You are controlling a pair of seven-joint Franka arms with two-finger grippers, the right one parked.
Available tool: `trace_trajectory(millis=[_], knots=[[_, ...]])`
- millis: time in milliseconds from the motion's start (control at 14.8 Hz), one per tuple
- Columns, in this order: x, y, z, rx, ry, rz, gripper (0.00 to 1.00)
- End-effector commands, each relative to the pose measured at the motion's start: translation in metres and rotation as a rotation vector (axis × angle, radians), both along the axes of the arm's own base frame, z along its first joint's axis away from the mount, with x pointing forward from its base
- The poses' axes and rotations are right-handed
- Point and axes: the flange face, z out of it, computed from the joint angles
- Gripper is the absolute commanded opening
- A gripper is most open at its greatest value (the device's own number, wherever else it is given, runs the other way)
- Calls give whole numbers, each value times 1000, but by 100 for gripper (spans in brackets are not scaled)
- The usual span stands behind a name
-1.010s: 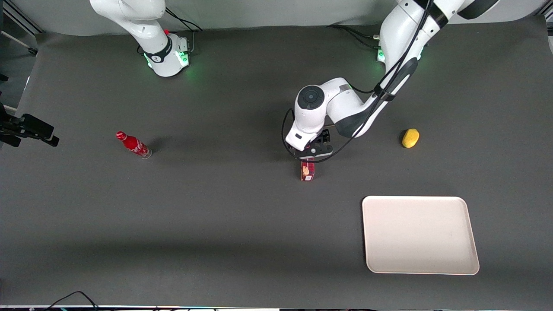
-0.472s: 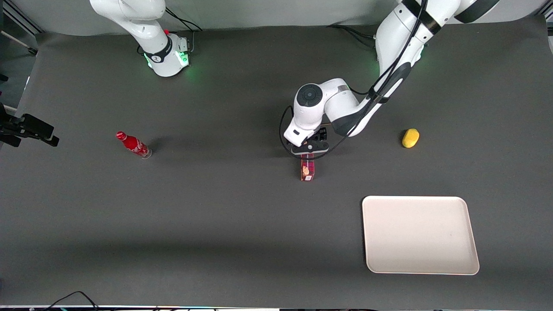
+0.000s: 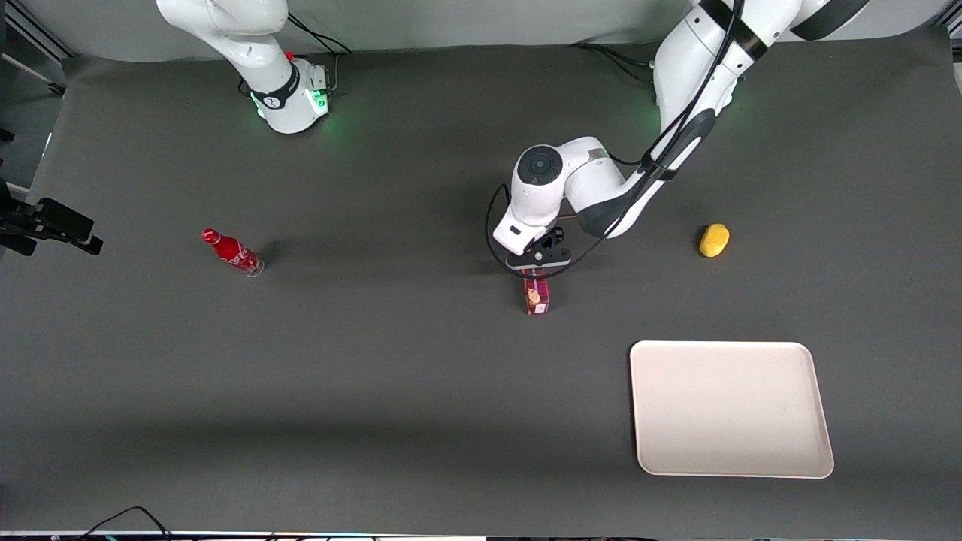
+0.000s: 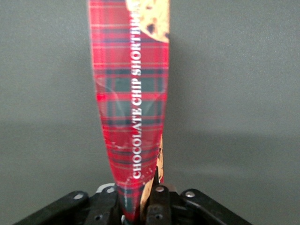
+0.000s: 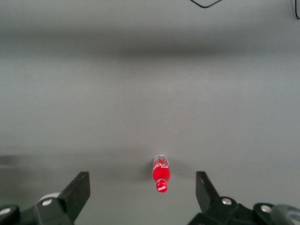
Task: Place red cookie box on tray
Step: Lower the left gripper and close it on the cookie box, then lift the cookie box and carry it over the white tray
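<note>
The red cookie box point(image 3: 536, 297) is a narrow red plaid box on the dark table, near its middle. My left gripper point(image 3: 536, 264) is over the box's end that is farther from the front camera. In the left wrist view the fingers point(image 4: 158, 199) are shut on the sides of the box point(image 4: 133, 93), and its cardboard is pinched narrow between them. The gripper point(image 4: 136, 199) has not yet lifted it off the table. The cream-white tray point(image 3: 729, 409) lies flat and bare, nearer to the front camera than the box and toward the working arm's end.
A yellow lemon-like object point(image 3: 714, 240) lies toward the working arm's end, farther from the camera than the tray. A small red soda bottle point(image 3: 233, 252) stands toward the parked arm's end; it also shows in the right wrist view point(image 5: 161, 174).
The left wrist has drawn slightly away from the front camera and settled over the box's end. The box's near end has turned a little. The tray, bottle and yellow object have not moved.
</note>
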Motion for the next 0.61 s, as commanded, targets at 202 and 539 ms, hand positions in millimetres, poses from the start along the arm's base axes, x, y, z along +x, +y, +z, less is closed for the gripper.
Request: trace_trajectory(millis=[202,539], knots=[[46,23,71,77,-86,15,0],[77,31,216,111,-13,35,0]])
